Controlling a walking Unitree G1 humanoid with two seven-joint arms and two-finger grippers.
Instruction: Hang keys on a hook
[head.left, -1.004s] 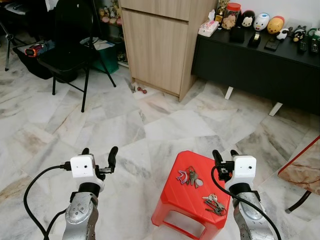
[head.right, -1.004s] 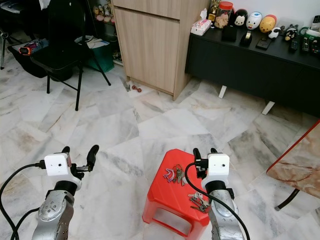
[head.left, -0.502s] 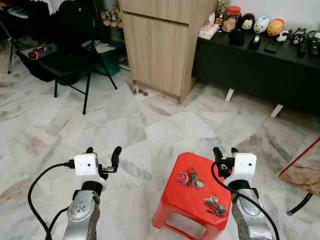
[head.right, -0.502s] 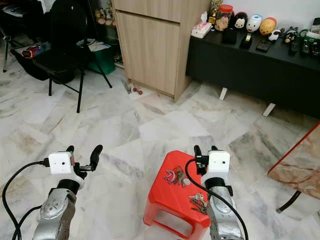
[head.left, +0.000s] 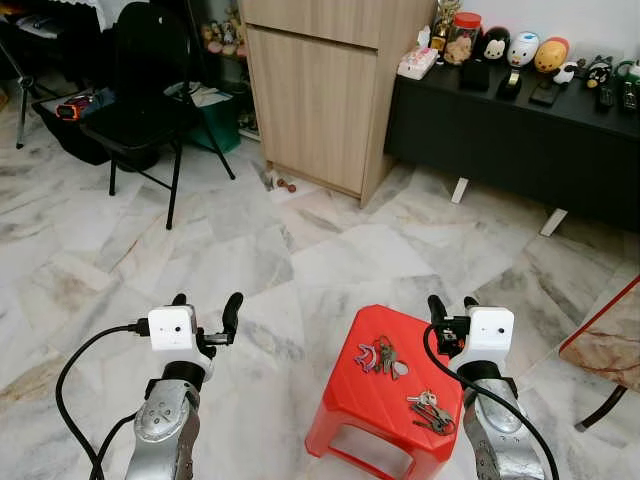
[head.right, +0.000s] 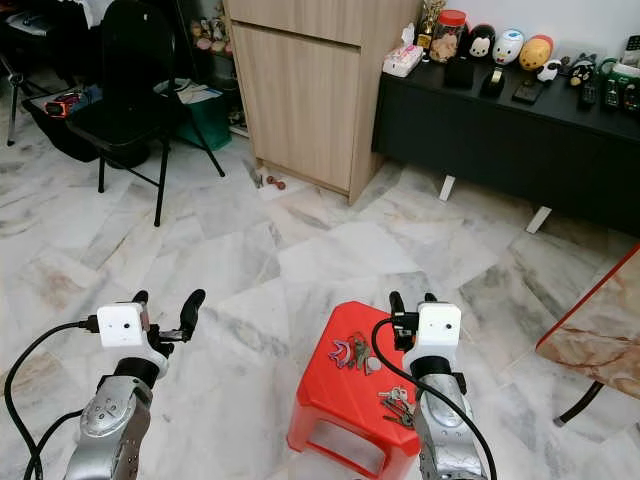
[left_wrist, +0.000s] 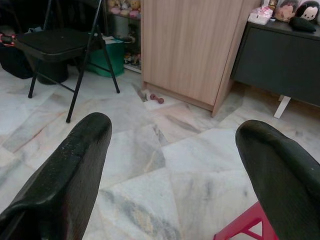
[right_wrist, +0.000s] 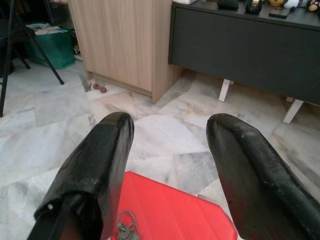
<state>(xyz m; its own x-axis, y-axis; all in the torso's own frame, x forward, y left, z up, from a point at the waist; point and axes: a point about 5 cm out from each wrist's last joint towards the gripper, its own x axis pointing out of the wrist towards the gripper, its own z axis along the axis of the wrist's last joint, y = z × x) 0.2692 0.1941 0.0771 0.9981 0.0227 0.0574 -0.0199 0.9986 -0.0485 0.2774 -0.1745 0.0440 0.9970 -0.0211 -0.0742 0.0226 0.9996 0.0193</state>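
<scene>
A marble floor (head.left: 300, 250) is spreading under everything, with a wooden cabinet (head.left: 330, 80) standing at the far side, a long black sideboard (head.left: 520, 130) running beside it and a black folding chair (head.left: 150, 100) sitting off to the robot's left. A corner of a marble-topped table (head.left: 610, 340) is showing at the right edge.

A red stool (head.left: 385, 395) is standing on the floor just ahead of the right arm. Two bunches of keys are lying on its top. The far bunch of keys (head.left: 378, 355) is resting near the middle of the top, toward its far edge, spread roughly across the stool with some pink pieces at its left end. The near bunch of keys (head.left: 430, 411) is lying by the right edge near the near corner, its long axis running slantwise from far-left to near-right.

The right gripper (head.left: 451, 305) is hovering over the stool's far right corner, its jaws standing wide apart and holding nothing; both bunches are lying nearer the robot than its fingertips, the far bunch to their left. In the right wrist view a key ring (right_wrist: 126, 226) is peeking out beside one finger (right_wrist: 95, 165).

The left gripper (head.left: 204, 302) is hanging over bare floor well to the left of the stool, jaws parted wide and holding nothing.
</scene>
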